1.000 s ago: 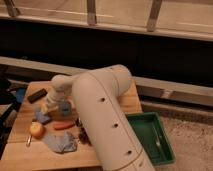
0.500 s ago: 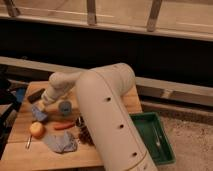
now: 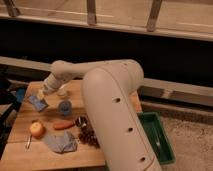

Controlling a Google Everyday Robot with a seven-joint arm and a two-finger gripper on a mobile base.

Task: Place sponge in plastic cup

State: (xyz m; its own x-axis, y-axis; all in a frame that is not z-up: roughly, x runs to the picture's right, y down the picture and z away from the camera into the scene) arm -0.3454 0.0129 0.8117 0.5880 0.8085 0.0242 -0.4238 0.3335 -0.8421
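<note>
One gripper point(image 3: 44, 94) hangs over my wooden table's point(image 3: 20, 150) left end — beside the small blue plastic cup point(image 3: 64, 107). I see a blue rectangular sponge point(image 3: 37, 103) at its tip — grip state I cannot tell.

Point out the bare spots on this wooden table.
Table: bare at its near-left corner, below the apple, and far-left beside the pincer. Crowded around the blue cup, carrot and cloth.

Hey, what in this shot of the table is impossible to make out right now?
Camera view:
- gripper, over the table's left end near the sponge: whether it holds it is blurred.
- blue plastic cup: its inside is too small to read.
- Table's right side: hidden behind the arm.
- green bin: partly covered by the arm.
</note>
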